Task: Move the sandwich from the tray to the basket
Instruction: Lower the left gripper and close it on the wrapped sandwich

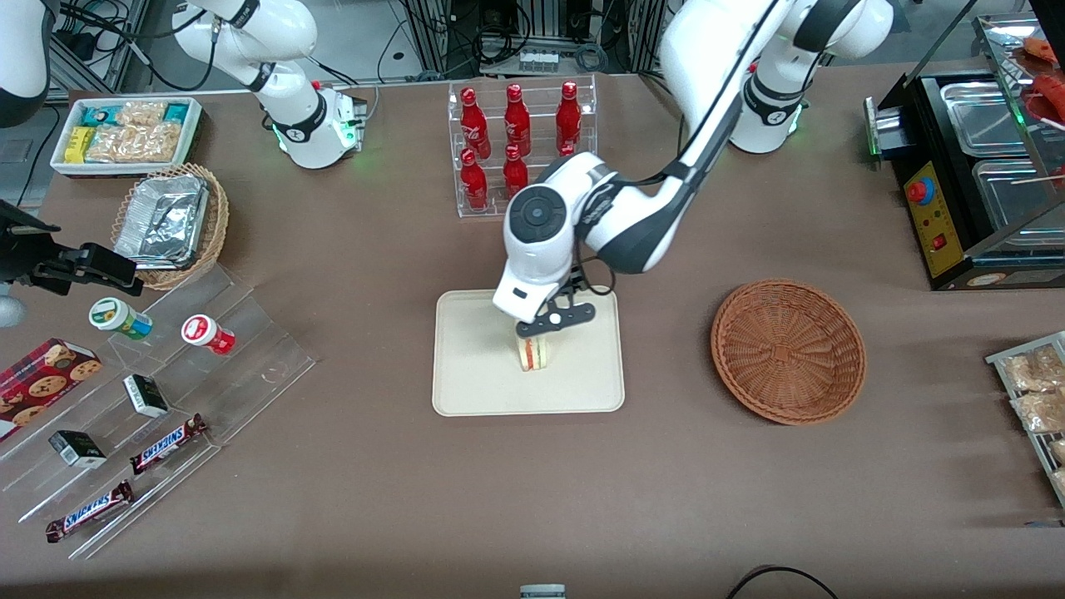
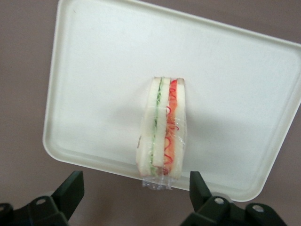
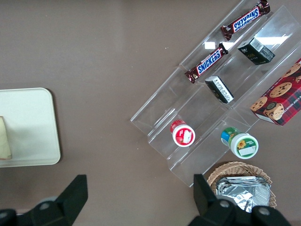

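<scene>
Over the cream tray (image 1: 474, 387) hangs my gripper (image 1: 553, 323), its fingers wide apart with nothing between them. The wrapped sandwich (image 1: 533, 353) lies on the tray, partly covered by the gripper in the front view. In the left wrist view the sandwich (image 2: 162, 127) shows whole, with bread, green and red filling layers and a clear wrapper end, and the gripper (image 2: 136, 188) is open, apart from it. A round brown wicker basket (image 1: 789, 351) rests on the table beside the tray, toward the working arm's end; nothing is in it.
An acrylic bin of red bottles (image 1: 522, 137) stands farther from the front camera than the tray. Past the basket, toward the working arm's end, are a black oven (image 1: 982, 183) and a rack of wrapped bread (image 1: 1040, 409). A clear stepped shelf (image 1: 191, 391) holds snacks toward the parked arm's end.
</scene>
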